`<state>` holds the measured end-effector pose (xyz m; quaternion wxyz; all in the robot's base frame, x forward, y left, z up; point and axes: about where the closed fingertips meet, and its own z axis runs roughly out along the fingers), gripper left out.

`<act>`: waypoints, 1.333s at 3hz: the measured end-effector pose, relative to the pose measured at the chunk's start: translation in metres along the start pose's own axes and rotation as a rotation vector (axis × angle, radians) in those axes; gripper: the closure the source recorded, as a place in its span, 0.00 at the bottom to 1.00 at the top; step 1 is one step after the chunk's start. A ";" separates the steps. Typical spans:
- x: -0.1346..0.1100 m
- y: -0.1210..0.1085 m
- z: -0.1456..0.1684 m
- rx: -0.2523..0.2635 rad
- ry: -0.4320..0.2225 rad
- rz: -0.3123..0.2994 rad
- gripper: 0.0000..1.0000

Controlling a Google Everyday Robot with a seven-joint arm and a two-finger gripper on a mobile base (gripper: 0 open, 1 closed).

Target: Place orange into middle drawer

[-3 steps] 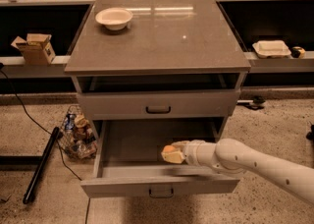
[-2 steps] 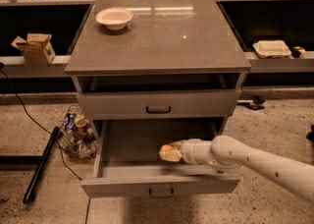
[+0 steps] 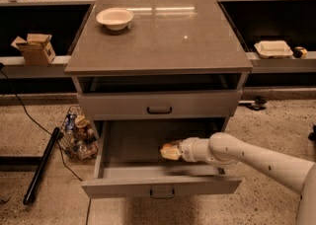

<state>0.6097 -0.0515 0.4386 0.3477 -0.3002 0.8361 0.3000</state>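
Observation:
The middle drawer (image 3: 129, 145) is the cabinet's lowest grey drawer. It is pulled out, with its loop handle (image 3: 162, 193) at the front. My white arm reaches in from the right, and the gripper (image 3: 170, 151) is inside the drawer, low over its floor and right of centre. A pale yellow-orange lump shows at the gripper's tip. I cannot tell whether it is the orange or part of the gripper. No separate orange shows anywhere else.
The shut grey drawer (image 3: 159, 105) sits above, with an open slot over it. A white bowl (image 3: 114, 18) stands on the cabinet top at back left. A wire basket of packets (image 3: 78, 132) and a black pole (image 3: 42, 165) lie on the floor to the left.
The gripper has crept slightly left and deeper inside the open drawer. Nothing else has moved.

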 end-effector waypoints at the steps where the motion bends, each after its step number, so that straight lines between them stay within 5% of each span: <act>1: 0.003 -0.003 0.004 -0.007 0.008 0.010 0.13; 2: 0.006 -0.006 0.007 -0.014 0.013 0.017 0.00; 4: -0.008 -0.024 -0.045 0.010 -0.071 0.042 0.00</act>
